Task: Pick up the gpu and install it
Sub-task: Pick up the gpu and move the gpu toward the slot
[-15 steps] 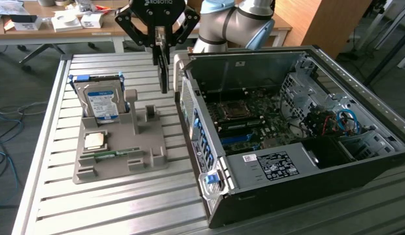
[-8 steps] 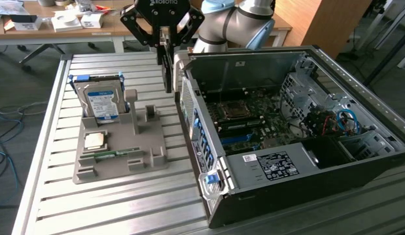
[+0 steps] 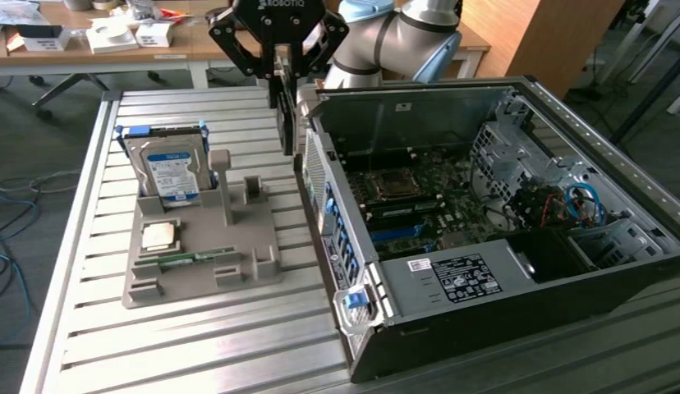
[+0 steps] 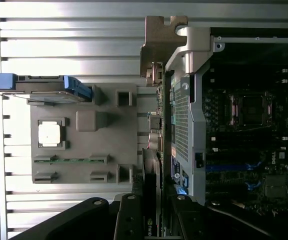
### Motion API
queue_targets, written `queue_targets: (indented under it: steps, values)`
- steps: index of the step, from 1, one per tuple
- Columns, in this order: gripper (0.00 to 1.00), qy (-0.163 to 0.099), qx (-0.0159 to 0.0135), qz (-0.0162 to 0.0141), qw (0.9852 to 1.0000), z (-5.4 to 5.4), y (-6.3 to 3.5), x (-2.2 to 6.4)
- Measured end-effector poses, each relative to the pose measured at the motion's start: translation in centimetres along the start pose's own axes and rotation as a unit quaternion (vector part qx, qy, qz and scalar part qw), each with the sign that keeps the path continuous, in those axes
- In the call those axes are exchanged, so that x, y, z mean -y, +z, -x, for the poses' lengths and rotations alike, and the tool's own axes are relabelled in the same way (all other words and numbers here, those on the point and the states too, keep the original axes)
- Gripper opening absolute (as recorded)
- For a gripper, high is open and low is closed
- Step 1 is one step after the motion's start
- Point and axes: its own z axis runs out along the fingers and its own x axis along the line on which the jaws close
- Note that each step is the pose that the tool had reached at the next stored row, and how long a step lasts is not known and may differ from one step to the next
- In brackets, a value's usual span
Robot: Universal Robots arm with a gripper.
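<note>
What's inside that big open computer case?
In the computer case: a circuit board with a processor socket, blue slots and cables. The grey power box hides what lies beneath it.

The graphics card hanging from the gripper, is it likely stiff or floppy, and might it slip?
Probably stiff: the gpu hangs straight below the gripper, no sag. Held at its upper end only, it might pivot or slip if knocked against the case.

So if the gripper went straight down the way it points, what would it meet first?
Likely the rear wall of the computer case: the gpu held in the gripper hangs right at its upper edge. Depth is unclear; it could instead pass outside to the table.
</note>
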Motion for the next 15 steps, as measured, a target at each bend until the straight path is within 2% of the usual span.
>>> queue_targets:
  steps: [8,15]
  values:
    - [0.27,0.0,0.0,0.0,1.0,0.6,0.02,-0.02]
    - [0.27,0.0,0.0,0.0,1.0,2.0,0.05,-0.08]
